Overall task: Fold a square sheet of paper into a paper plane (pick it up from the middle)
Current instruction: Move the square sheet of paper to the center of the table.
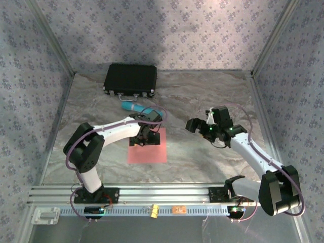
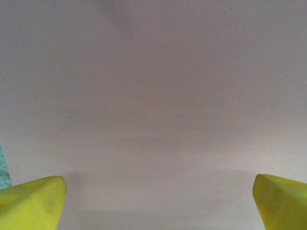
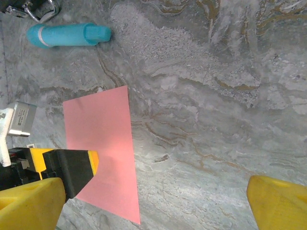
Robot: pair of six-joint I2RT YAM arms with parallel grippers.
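- The square sheet of paper (image 1: 150, 155) lies flat on the table, on the near side of the black case (image 1: 130, 80), nearer than the teal cylinder (image 1: 132, 107).
- The left gripper (image 1: 143, 140) hangs over the sheet's middle, jaws spread and empty, probably lined up to pinch there.
- The right gripper (image 1: 200, 125) hovers right of the case, also wide and empty, likely keeping clear.

Left arm (image 1: 116, 127) hides sheet (image 1: 148, 152) far edge (top view), also teal cylinder (image 1: 129, 106) rt end.
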